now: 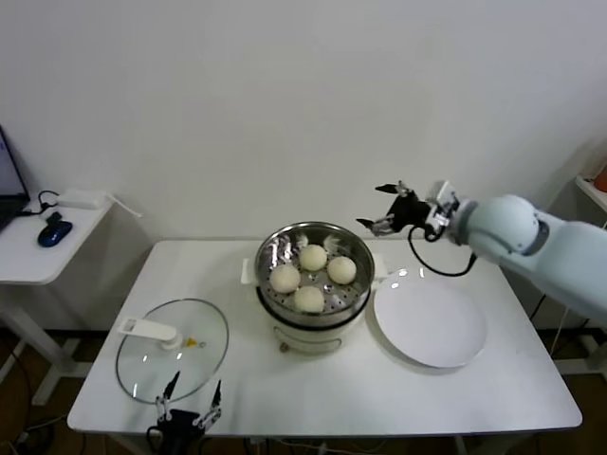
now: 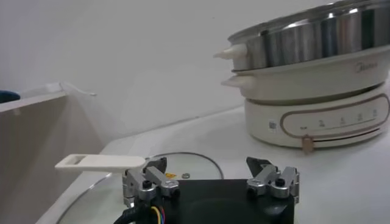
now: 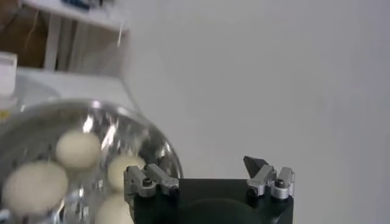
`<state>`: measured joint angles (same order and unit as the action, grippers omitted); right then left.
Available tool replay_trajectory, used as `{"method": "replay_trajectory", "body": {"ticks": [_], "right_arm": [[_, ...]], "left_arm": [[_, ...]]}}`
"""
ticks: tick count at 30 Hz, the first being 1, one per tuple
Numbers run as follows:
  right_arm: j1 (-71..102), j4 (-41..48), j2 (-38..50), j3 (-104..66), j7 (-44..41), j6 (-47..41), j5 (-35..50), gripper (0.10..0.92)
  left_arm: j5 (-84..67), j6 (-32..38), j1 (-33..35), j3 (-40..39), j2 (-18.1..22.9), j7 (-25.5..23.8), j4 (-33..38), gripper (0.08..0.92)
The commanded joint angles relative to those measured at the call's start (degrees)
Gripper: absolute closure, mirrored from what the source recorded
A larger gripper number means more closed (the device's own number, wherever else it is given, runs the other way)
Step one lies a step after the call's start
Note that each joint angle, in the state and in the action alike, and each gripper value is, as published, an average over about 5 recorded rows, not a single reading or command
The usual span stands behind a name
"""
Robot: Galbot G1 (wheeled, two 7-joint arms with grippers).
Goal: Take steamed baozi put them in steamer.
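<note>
The steamer [image 1: 313,227], a shiny steel basket on a white cooker base [image 1: 313,336], stands mid-table. Several cream-white baozi [image 1: 313,256] lie inside it on the perforated floor; the right wrist view shows them too, baozi [image 3: 78,149] within the steamer rim [image 3: 166,152]. My right gripper [image 1: 384,209] hovers above the table just right of the steamer's back edge, open and empty, also seen as right gripper [image 3: 201,165]. Parked low at the table's front left edge, my left gripper [image 1: 190,403] is open and empty, shown as left gripper [image 2: 206,164].
An empty white plate [image 1: 432,327] lies right of the steamer. A glass lid [image 1: 190,365] with a white handle [image 1: 147,330] rests at the front left, directly ahead of the left gripper. A side desk [image 1: 38,251] stands to the far left.
</note>
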<state>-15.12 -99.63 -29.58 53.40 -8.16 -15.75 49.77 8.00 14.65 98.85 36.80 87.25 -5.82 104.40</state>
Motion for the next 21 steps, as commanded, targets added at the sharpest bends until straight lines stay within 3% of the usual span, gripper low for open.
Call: {"method": "replay_trajectory", "body": {"ticks": [1,11,21], "right_arm": [[102.7,-14.6,-15.9,-92.8,10.9,14.8,-21.5,0.203],[110.9,-6.8,-41.1,-93.8,8.9,33.6,-30.4,0.203],[115.8,0.9,-50.3,-87.7,9.4,47.7,-36.5,0.203]], "left_arm": [[0.8,0.3,0.5,-0.1,0.3,0.1,0.1,0.177],[2.7,0.5,0.7,-0.9,1.5,0.1,-0.1,0.177],[3.0,1.5,1.5,-1.2,1.7,0.6,-0.3,0.177]]}}
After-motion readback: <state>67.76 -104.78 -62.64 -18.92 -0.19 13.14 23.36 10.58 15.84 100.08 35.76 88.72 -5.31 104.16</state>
